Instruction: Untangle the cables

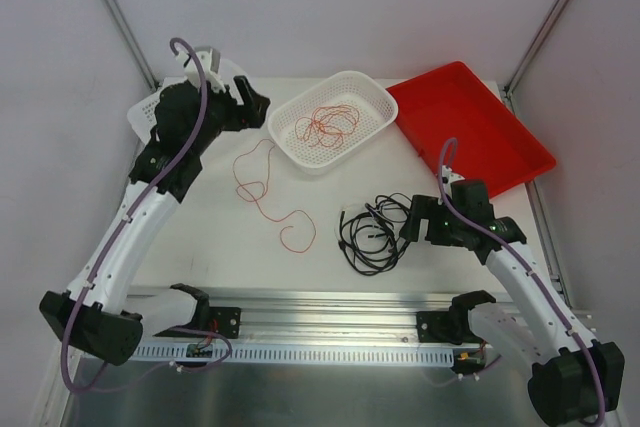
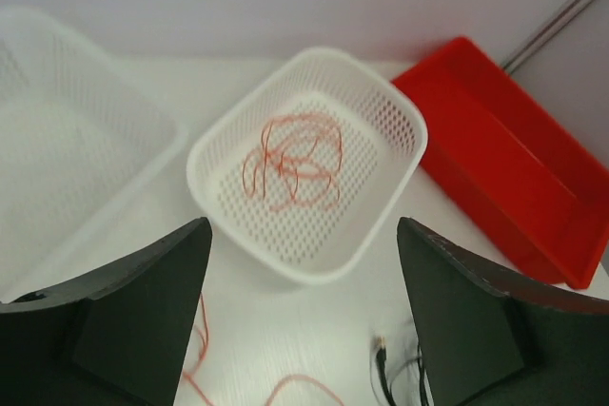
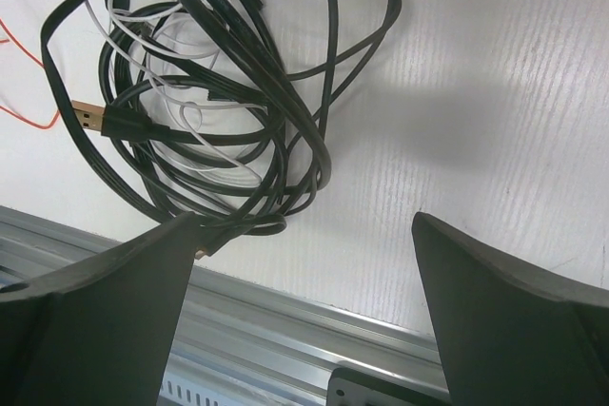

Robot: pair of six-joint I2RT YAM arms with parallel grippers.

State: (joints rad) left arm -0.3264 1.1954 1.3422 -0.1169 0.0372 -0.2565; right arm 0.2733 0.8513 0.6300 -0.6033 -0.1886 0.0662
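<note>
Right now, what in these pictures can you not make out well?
1. White cable: right wrist view, black cable loops cover much of its run.
2. Second white basket: top view, left arm hides most of it.
3. Orange cable on the table: left wrist view, bottom edge cuts it off, blurred.

I count two white baskets: the near basket (image 1: 307,95) and the far-left basket (image 2: 86,149). There is one red tray (image 1: 470,117). Orange cables come to two, the orange cable in the basket (image 1: 327,125) and the orange cable on the table (image 1: 240,182). There is one tangled bundle (image 3: 209,92) with a black cord (image 3: 276,73) and a white cord (image 3: 181,45) in it, though how many of each I cannot tell. At least two gold-tipped plugs (image 3: 88,118) show. I have two grippers of my own: the left gripper (image 2: 303,225) and the right gripper (image 3: 304,221).
</note>
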